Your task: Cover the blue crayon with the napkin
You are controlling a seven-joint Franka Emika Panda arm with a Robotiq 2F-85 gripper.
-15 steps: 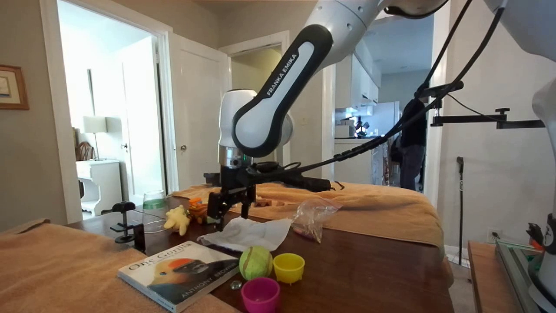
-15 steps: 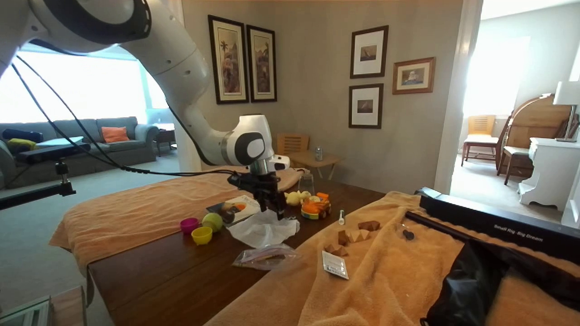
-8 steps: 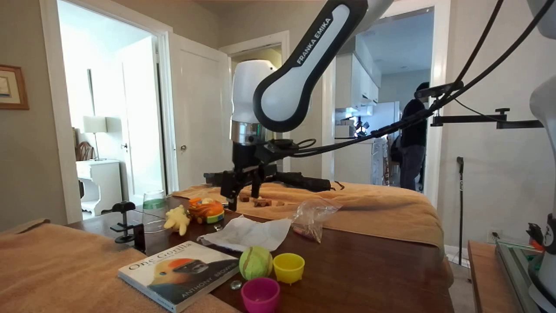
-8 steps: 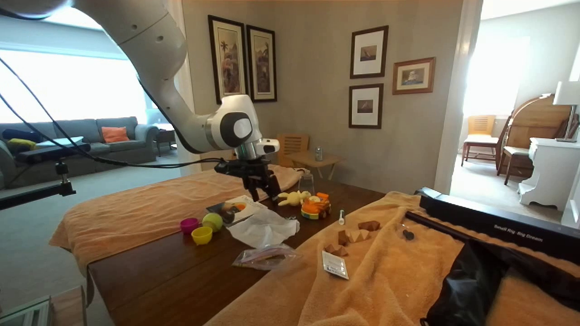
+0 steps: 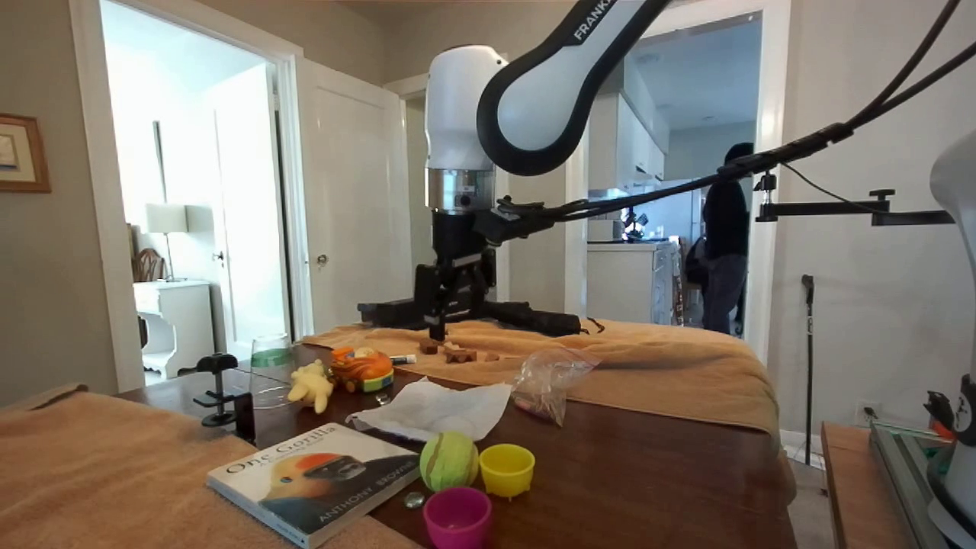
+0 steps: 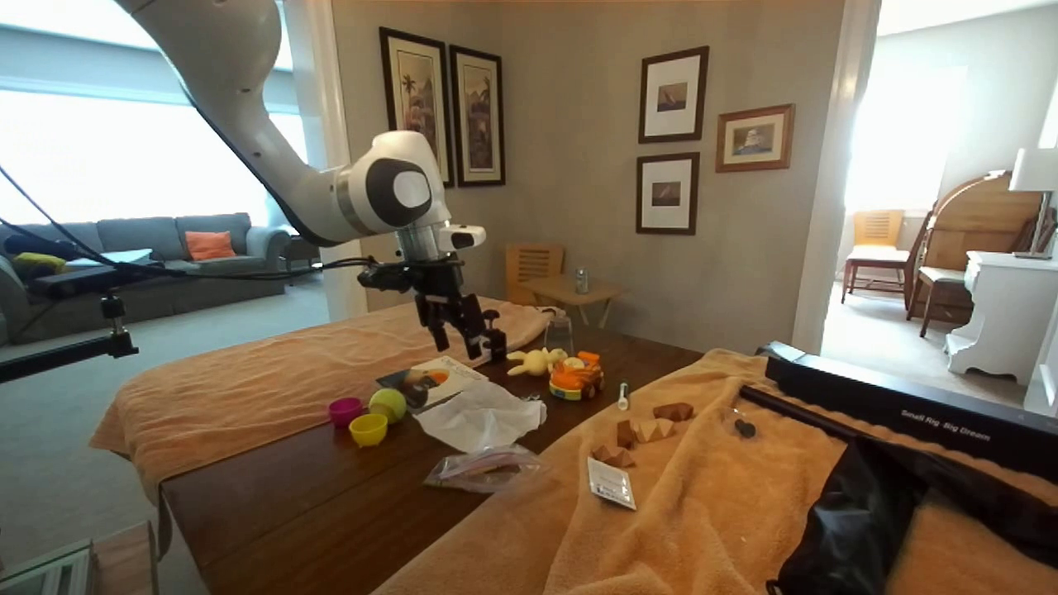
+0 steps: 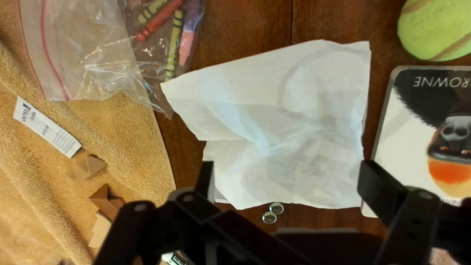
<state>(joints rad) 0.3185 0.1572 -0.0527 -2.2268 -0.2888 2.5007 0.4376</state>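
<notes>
The white napkin (image 5: 438, 409) lies spread and creased on the dark table. It also shows in an exterior view (image 6: 479, 420) and in the wrist view (image 7: 290, 121). No blue crayon shows in any view; whether it lies under the napkin cannot be told. My gripper (image 7: 286, 182) is open, with its fingers wide apart and nothing between them. It hangs well above the table, pointing down, as both exterior views show (image 5: 451, 324) (image 6: 457, 350). It does not touch the napkin.
A clear bag (image 7: 95, 51) with several crayons lies beside the napkin. A book (image 5: 316, 480), tennis ball (image 5: 450, 461), yellow cup (image 5: 507, 469) and pink cup (image 5: 457, 515) stand near it. An orange toy truck (image 6: 576, 378), plush toy (image 6: 536, 361) and clamp (image 5: 219, 389) are farther along.
My gripper has risen from low beside the napkin to high above the table, shifting right in one exterior view and left in another. The napkin and other objects have not moved.
</notes>
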